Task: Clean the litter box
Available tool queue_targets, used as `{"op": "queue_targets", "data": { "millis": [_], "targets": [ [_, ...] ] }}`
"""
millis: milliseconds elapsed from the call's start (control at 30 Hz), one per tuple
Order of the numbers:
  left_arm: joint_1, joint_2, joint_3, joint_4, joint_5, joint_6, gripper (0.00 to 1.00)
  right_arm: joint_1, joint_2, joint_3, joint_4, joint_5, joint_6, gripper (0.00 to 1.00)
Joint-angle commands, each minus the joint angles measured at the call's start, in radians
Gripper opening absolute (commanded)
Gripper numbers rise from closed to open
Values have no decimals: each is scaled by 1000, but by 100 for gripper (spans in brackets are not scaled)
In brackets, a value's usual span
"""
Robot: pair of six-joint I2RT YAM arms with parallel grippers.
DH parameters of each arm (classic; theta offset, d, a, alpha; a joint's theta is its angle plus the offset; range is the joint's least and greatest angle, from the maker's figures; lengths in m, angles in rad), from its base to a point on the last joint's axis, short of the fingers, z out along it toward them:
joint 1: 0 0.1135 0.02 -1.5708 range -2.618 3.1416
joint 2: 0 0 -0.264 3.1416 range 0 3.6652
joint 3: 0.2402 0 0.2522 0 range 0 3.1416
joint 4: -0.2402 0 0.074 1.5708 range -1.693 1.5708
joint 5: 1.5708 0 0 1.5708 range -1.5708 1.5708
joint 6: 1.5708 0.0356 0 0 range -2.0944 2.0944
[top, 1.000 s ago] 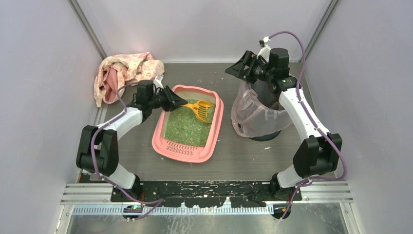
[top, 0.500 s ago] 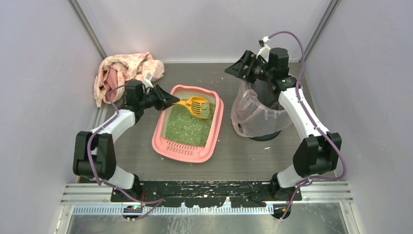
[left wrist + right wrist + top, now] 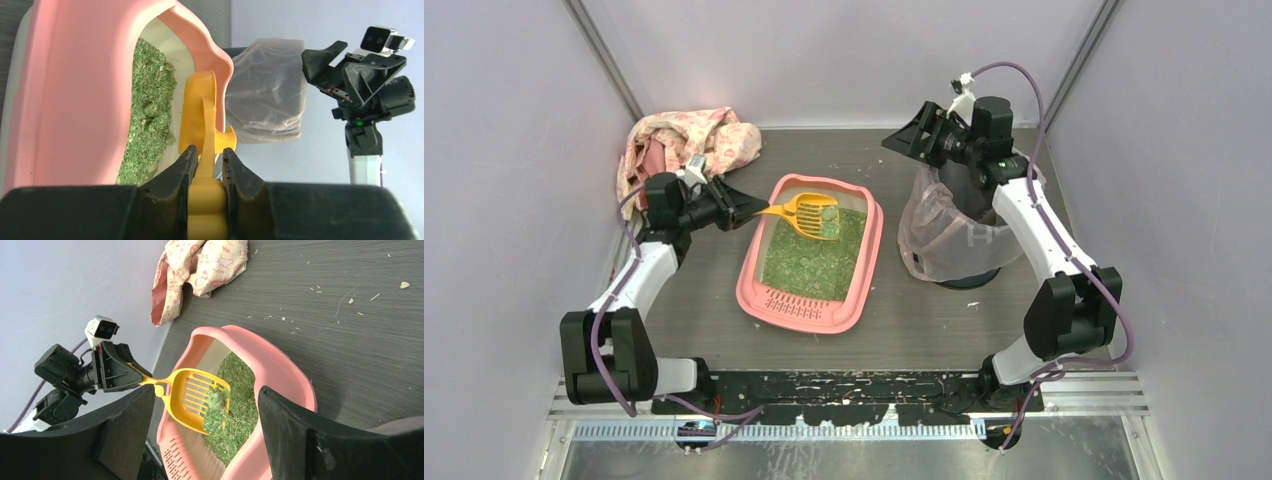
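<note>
The pink litter box (image 3: 796, 303) lies mid-table, slotted lip toward the arms, green granules (image 3: 809, 262) inside. My left gripper (image 3: 749, 211) is shut on the handle of a yellow slotted scoop (image 3: 812, 215), which hangs over the box's far left end. In the left wrist view the handle (image 3: 205, 200) sits clamped between both fingers. From the right wrist, the scoop (image 3: 187, 395) carries a clump with green granules (image 3: 216, 401) at its front edge. My right gripper (image 3: 904, 140) is open and empty, held high beside the bagged bin (image 3: 949, 240).
A crumpled pink patterned cloth (image 3: 684, 145) lies at the back left corner. The dark bin lined with a translucent bag stands right of the box, under the right arm. Crumbs of litter dot the dark table (image 3: 360, 305). Grey walls close in on three sides.
The left arm drew back to the left, lifting the scoop out of the granules with a load and carrying it toward the box's far left end. The right arm barely moved.
</note>
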Motion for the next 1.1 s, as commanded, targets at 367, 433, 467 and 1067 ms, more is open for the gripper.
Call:
{"op": "queue_targets", "data": {
  "millis": [367, 433, 467, 1067],
  "targets": [
    [145, -27, -276, 535, 282, -343, 0, 36, 47, 50, 8, 2, 18, 80],
    [126, -2, -305, 647, 291, -419, 0, 40, 46, 47, 8, 4, 16, 80],
    [128, 10, -327, 718, 298, -458, 0, 43, 48, 46, 8, 3, 15, 80],
    [49, 286, -368, 1355, 262, -784, 0, 59, 31, 16, 14, 20, 14, 80]
  ]
}}
